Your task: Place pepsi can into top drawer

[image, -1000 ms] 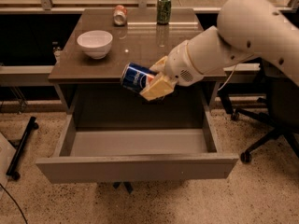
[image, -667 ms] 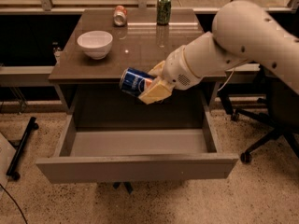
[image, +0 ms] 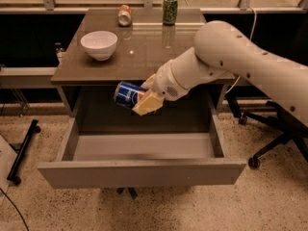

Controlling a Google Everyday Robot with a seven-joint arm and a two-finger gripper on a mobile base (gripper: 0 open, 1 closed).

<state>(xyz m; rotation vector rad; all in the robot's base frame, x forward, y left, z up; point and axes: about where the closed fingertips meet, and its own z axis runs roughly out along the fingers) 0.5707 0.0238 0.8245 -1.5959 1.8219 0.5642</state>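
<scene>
The tan-fingered gripper [image: 146, 100] clamps the small blue pepsi can [image: 126, 94], tipped sideways, over the rear of the open wide grey top drawer [image: 139, 173]. On the brown bench [image: 154, 49], a white bowl [image: 99, 44] sits at 11 o'clock, a lying orange-and-silver can [image: 124, 15] and upright green can [image: 170, 8] at 12. Gripper and can have sunk toward 7 o'clock.

The arm [image: 250, 61] is a thick, smooth, off-white tube with rounded joints, its shell dotted with small dark screw holes. Its wrist section [image: 171, 83] is a rounded white drum bearing a small patch of fine dots. The claw [image: 142, 96], at the arm's left end in mid-scene, has flat tan fingers [image: 148, 105].
</scene>
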